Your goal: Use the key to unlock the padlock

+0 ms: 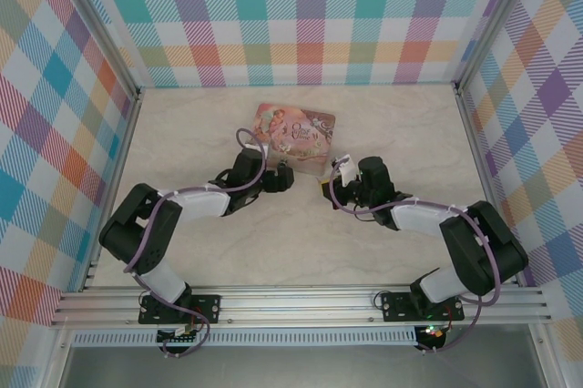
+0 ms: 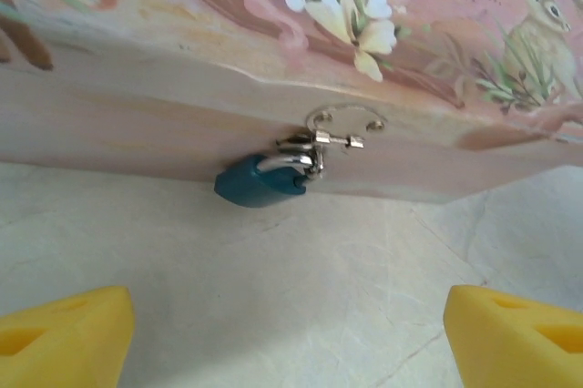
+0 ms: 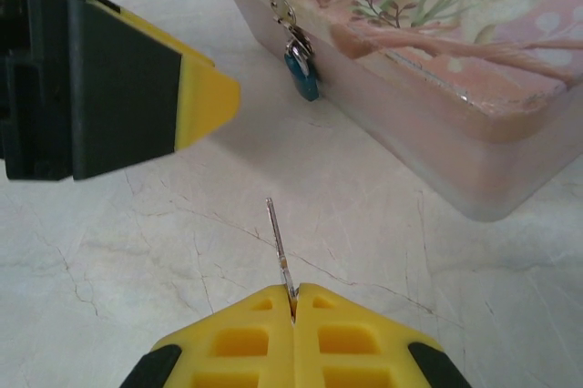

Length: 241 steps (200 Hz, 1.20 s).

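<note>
gripping key (image 3: 278, 242) in right pincer (image 3: 293, 297), padlock (image 3: 301, 78) hanging on tin (image 3: 437, 69)

Teal padlock (image 2: 258, 184) hanging from pink tin (image 2: 137, 106) clasp, thin grey key (image 3: 280, 247) clamped in jaws

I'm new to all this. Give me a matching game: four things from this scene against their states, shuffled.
Things:
1 padlock
2 key
3 left end effector
4 tin

States:
a pink, with a flowered lid
b open, holding nothing
c hanging on the tin's front wall
d pinched in the shut right end effector

Pairs: 1-c, 2-d, 3-b, 4-a.
</note>
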Tool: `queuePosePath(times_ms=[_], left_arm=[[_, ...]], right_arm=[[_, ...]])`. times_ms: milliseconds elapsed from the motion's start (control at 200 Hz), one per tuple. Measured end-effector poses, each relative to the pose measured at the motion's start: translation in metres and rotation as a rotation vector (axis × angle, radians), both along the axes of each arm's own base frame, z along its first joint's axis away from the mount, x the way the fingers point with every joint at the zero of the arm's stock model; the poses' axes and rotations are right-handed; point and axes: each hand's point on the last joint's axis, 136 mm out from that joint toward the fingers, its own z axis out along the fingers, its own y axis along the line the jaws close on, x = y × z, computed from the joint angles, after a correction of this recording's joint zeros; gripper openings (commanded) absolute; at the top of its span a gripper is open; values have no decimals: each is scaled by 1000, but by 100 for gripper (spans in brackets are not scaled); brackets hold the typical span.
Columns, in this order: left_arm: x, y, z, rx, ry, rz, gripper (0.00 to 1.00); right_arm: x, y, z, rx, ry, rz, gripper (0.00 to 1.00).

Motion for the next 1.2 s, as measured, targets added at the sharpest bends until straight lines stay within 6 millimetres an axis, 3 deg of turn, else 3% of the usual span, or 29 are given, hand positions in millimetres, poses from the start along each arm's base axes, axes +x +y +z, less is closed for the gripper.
queuePosePath(times_ms=[95,195,385,495,565,680,845,1205], left_arm=[[1,3,9,14,-26,3,90],[7,0,33,16,-67,-8,90],[38,-24,97,-36,-185,-46,91],[59,-41,113,-43,-210,-71,92],[72,-51,108,-31,-199,-88,92],[87,-65,83,2,-140,-120,92],[92,-75,49,51,-46,-159,92],[81,-77,44,114,-2,-223,92]], right_arm=[[0,0,6,6,-13,-2,7],[2,-3,10,9,-24,-13,7],[3,-11,15,9,-37,-38,7],[0,-16,16,4,-39,-48,7],[-1,-19,18,3,-43,-55,7],[-2,-22,20,0,-48,-67,7],[-6,-29,17,-10,-42,-81,8],[-7,-39,17,-26,-40,-111,8]])
